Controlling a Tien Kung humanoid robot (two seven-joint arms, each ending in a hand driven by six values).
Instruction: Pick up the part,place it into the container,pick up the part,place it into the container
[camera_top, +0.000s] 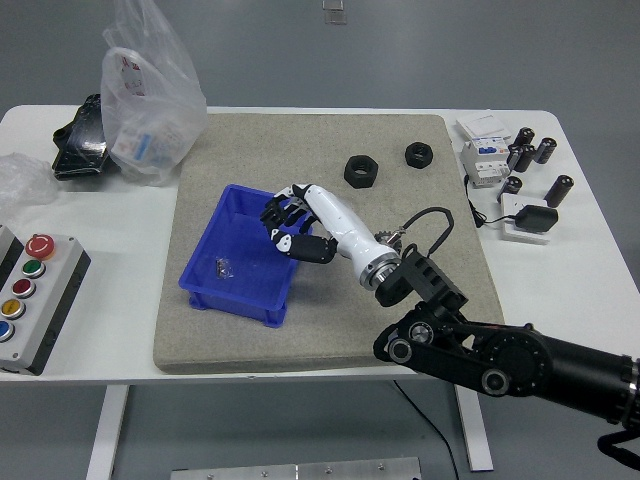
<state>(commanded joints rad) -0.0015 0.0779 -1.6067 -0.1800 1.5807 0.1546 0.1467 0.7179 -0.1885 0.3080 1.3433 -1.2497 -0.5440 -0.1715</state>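
My right hand (292, 228) reaches in from the lower right and hovers over the right rim of the blue container (215, 240). Its fingers are curled, and I see nothing between them. A small metal part (222, 267) lies inside the container near its left wall. The black gear (389, 239) lies on the grey mat, mostly hidden behind my right wrist. Two black hex nuts, a larger one (360, 170) and a smaller one (417, 153), sit farther back on the mat. The left arm is out of view.
The grey mat (250, 340) covers the table's middle. A clear plastic bag (150, 95) and a black object (80, 140) stand at the back left. A button box (30, 295) sits at the left edge. Breakers, small cylinders (530, 150) and a charger lie at the right.
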